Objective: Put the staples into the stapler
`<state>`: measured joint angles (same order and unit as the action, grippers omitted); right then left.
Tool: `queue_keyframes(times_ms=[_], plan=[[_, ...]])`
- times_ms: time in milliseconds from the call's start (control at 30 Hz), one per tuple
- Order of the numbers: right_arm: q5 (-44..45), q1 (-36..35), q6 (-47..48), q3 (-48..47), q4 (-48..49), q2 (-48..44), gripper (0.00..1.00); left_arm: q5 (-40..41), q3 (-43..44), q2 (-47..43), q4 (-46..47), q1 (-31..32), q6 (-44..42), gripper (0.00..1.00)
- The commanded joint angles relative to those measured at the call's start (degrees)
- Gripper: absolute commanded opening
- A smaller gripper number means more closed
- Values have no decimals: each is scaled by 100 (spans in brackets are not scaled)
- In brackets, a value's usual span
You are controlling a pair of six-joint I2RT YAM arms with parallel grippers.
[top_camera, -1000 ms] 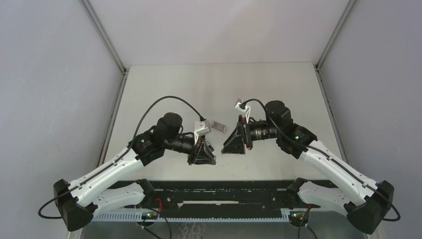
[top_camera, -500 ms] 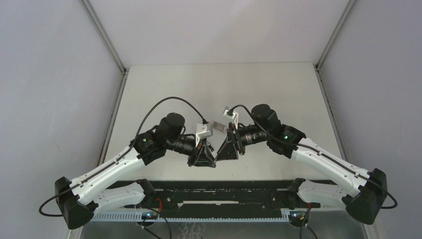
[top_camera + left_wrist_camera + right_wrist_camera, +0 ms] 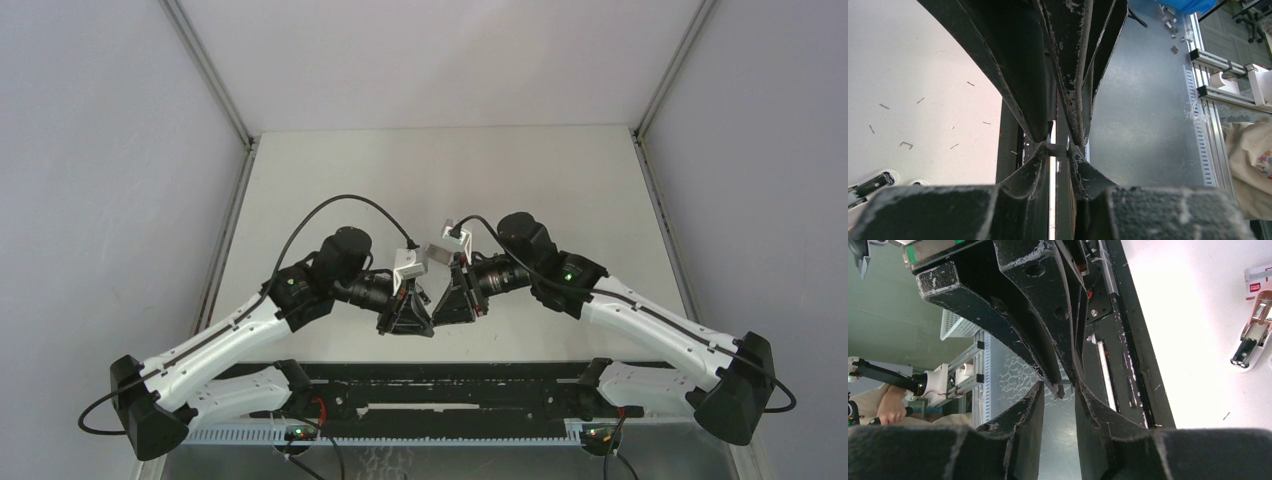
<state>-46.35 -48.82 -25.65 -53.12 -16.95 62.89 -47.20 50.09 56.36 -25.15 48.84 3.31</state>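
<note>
Left tool (image 3: 1057, 156) clamped on staple strip (image 3: 1058, 148), presenting it tip-to-tip for handover. Right tool (image 3: 1059, 390) jaws close-set around strip's far end; grip unclear. Stapler (image 3: 1249, 347) lies on desk (image 3: 1198, 315) off right tool's side, awaiting strip.

You have one marking to check: a red label (image 3: 1256, 287) with white print on the small white box (image 3: 1259, 274) lying on the tabletop (image 3: 1198, 315). Its lettering is too small to read. Nothing else carries legible text.
</note>
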Motion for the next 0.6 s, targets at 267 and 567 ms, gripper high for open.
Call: queue_keyframes(times_ms=[267,567], plan=[[38,-119,141,-110,111,21,22,-136,341,-38,19,29,-155,0],[38,-162,150,-112,112,55,21,-141,335,-24,20,29,-155,0]])
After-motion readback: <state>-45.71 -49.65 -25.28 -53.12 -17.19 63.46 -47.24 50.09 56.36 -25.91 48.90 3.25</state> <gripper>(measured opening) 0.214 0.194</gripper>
